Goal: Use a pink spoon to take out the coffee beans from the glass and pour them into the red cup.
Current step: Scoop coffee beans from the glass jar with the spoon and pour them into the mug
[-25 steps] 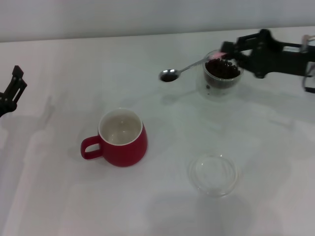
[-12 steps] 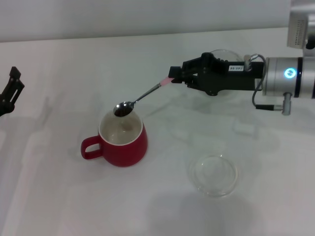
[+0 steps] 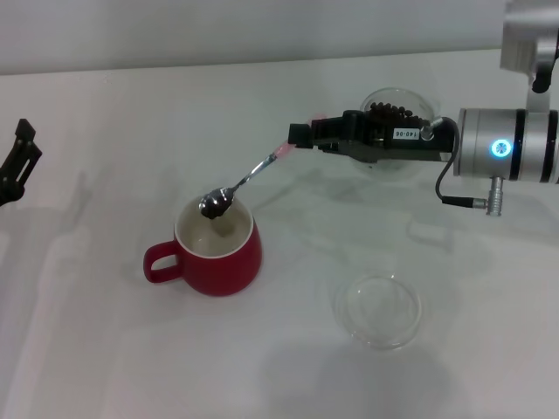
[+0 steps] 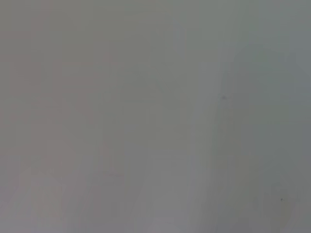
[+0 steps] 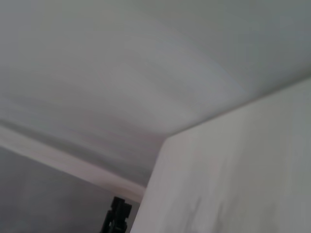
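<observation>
In the head view my right gripper (image 3: 301, 135) is shut on the pale pink handle of the pink spoon (image 3: 247, 179). The spoon slants down to the left, and its metal bowl, with dark coffee beans (image 3: 213, 207) in it, hangs just above the mouth of the red cup (image 3: 212, 245). The cup stands left of centre with its handle to the left and a white inside. The glass (image 3: 400, 118) with more coffee beans (image 3: 390, 110) stands behind my right arm, partly hidden by it. My left gripper (image 3: 17, 161) is parked at the left edge.
A shallow clear glass saucer (image 3: 379, 310) lies in front of the right arm, right of the cup. The white table (image 3: 105, 349) stretches around them. The left wrist view shows only plain surface. The right wrist view shows the table edge and the far left gripper (image 5: 116, 221).
My right arm has carried the spoon with beans from beside the glass leftwards to above the red cup, and the bowl has dropped a little lower over the cup's mouth. The left arm has not moved.
</observation>
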You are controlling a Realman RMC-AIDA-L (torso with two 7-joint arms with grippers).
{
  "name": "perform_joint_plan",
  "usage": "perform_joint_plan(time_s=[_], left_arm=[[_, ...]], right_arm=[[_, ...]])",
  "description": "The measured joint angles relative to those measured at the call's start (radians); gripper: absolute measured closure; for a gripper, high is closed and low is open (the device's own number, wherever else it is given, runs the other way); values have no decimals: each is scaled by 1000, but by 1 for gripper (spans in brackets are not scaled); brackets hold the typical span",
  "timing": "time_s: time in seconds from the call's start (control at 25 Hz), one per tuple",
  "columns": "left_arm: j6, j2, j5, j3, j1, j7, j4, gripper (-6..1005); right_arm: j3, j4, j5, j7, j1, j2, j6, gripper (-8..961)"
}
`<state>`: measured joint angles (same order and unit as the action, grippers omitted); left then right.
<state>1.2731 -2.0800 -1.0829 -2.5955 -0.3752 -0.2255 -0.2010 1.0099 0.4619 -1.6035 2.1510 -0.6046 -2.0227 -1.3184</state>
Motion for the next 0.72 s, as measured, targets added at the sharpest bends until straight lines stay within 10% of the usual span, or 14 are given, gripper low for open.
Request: perform_joint_plan(time_s=[0.72], left_arm=[[0,0,0,2,0,-4,2,107]], right_arm=[[41,43,120,-394,49,15,-94,780]])
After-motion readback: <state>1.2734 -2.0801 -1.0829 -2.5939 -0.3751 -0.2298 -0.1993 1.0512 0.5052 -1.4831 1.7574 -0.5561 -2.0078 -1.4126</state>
